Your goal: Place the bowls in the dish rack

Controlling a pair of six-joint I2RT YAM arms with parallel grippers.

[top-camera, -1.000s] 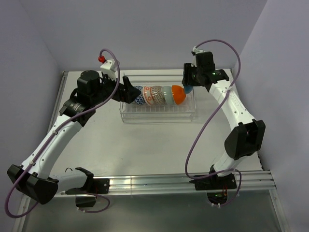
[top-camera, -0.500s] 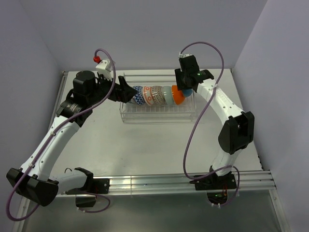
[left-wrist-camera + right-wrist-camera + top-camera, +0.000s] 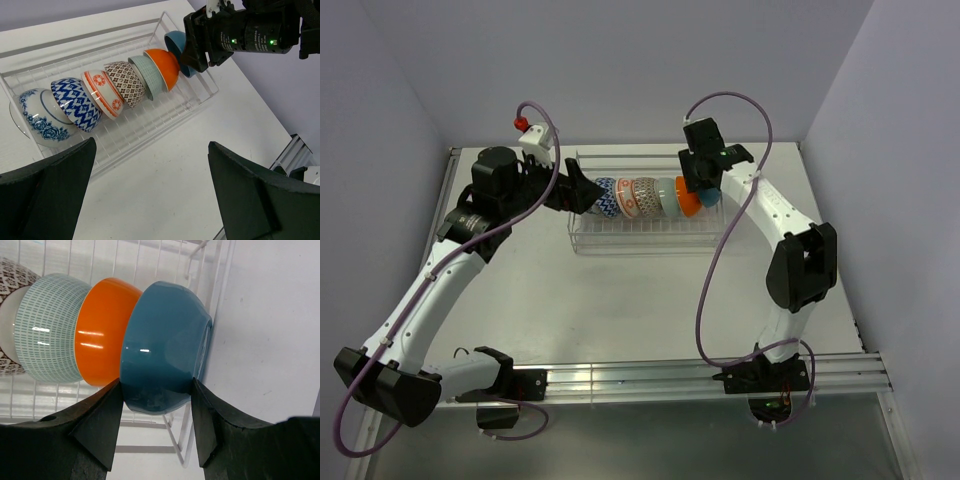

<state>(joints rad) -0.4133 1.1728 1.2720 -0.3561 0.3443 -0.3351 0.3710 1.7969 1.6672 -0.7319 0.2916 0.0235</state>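
- Seven bowls in one dish rack [image 3: 150, 125], and that's the full count: they stand on edge in a single row, each leaning on the next.
- From the rack's 9 o'clock end in the top view: white floral bowl [image 3: 35, 117], blue-and-white bowl [image 3: 75, 102], orange-red patterned bowl [image 3: 102, 92], brown patterned bowl [image 3: 126, 82], pale green bowl [image 3: 149, 75], plain orange bowl [image 3: 165, 65], blue bowl [image 3: 165, 345].
- Two arms, two grippers. The right gripper [image 3: 156, 385] is at the rack's 3 o'clock end, its two fingers [image 3: 100, 420] clamped on either side of the blue bowl.
- The blue bowl is pressed against the orange one, with its rim just beside the wires of the rack's end wall. Very little room on that side.
- The left gripper [image 3: 150, 150] hangs near the rack's 9 o'clock end, jaws spread wide with nothing between them.
- The floral bowl sits close to the 9 o'clock end wall, so the row fills the rack nearly end to end.
- At 6 o'clock of the rack, the white table [image 3: 640, 300] lies open between the two arms.
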